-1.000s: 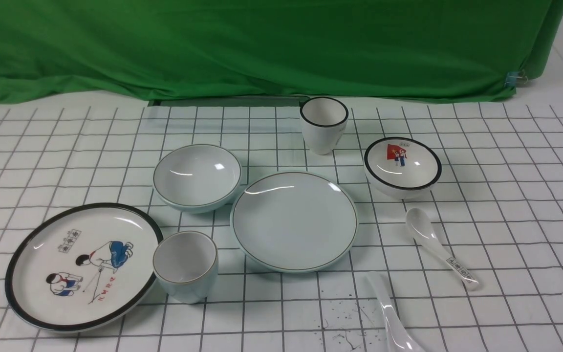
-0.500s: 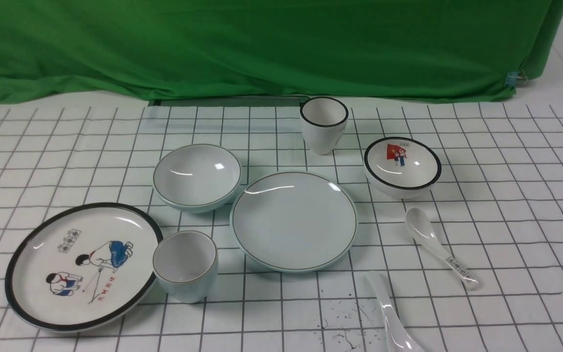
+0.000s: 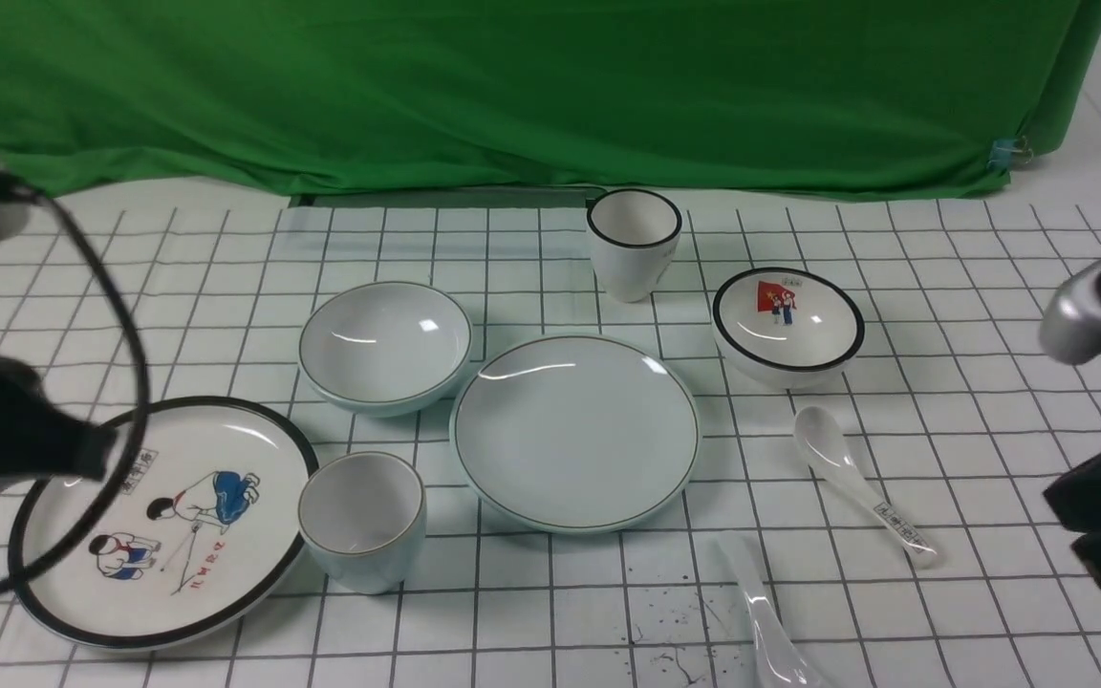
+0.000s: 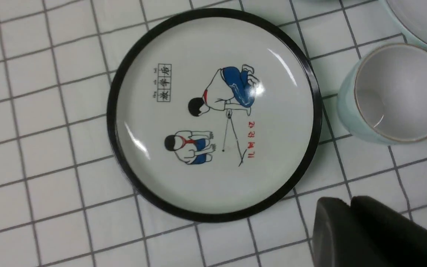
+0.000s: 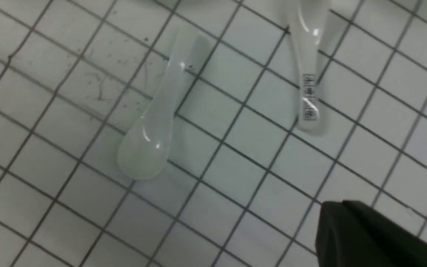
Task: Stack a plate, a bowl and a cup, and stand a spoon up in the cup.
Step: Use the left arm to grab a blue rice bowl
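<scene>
The plain plate (image 3: 574, 430) lies mid-table. The plain bowl (image 3: 385, 344) sits behind it to the left. The squat cup (image 3: 362, 516) stands in front of the bowl, upright and empty; it also shows in the left wrist view (image 4: 395, 92). The plain white spoon (image 3: 761, 612) lies near the front edge and shows in the right wrist view (image 5: 158, 122). My left gripper (image 3: 97, 454) hovers over the cartoon plate's left side, shut and empty (image 4: 348, 200). My right gripper (image 3: 1062, 502) is at the far right, shut and empty (image 5: 341, 203), to the right of both spoons.
A black-rimmed plate with cartoon children (image 3: 168, 521) lies just left of the cup. A taller black-rimmed cup (image 3: 634, 244) and a black-rimmed bowl with a red picture (image 3: 787, 325) stand at the back right. A spoon with printed marks (image 3: 856, 483) lies right of the plate. A green cloth hangs behind.
Both arms have come into the front view, the left over the cartoon plate's left side and the right at the far right edge. No tableware has moved.
</scene>
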{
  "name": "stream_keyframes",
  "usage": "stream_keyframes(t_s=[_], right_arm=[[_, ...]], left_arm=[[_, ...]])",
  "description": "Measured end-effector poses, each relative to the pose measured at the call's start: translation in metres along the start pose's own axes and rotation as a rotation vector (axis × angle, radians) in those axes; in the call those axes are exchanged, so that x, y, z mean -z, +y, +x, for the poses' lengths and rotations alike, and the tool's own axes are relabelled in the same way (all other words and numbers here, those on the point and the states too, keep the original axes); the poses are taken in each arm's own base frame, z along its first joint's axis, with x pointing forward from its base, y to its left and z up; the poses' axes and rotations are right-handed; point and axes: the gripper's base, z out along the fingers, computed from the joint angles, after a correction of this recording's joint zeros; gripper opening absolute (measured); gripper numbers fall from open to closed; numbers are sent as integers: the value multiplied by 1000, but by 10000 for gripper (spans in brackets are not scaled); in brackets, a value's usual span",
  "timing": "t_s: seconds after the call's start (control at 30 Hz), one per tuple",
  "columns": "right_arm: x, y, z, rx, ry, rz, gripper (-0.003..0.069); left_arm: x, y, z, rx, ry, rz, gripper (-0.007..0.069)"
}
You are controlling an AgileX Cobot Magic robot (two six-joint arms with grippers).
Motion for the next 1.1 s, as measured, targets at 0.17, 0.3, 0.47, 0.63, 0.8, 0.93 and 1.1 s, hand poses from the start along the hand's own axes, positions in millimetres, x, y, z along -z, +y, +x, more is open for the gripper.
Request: stream_keyframes(t_s=[0.17, 0.3, 0.47, 0.63, 0.8, 0.93, 1.1], right_arm=[[-6, 16, -10, 83, -12, -40, 13], [-6, 18, -14, 97, -46, -36, 13], [-6, 18, -16, 97, -64, -31, 13], [-6, 18, -16, 93, -70, -29, 13], [-6, 17, -16, 70, -71, -24, 13], [-5, 16, -18, 53, -91, -10, 13], [-5, 15, -23, 38, -143, 5, 13]], left_arm=[[-49, 1, -39, 46, 56, 42, 105], [-84, 3, -66, 71, 38, 46, 227], [-124, 7, -96, 83, 85, 48, 364], [-165, 11, -130, 82, 128, 52, 446], [-215, 21, -149, 91, 158, 39, 433], [-244, 35, -145, 116, 197, 27, 387], [-270, 38, -135, 132, 245, 63, 276]])
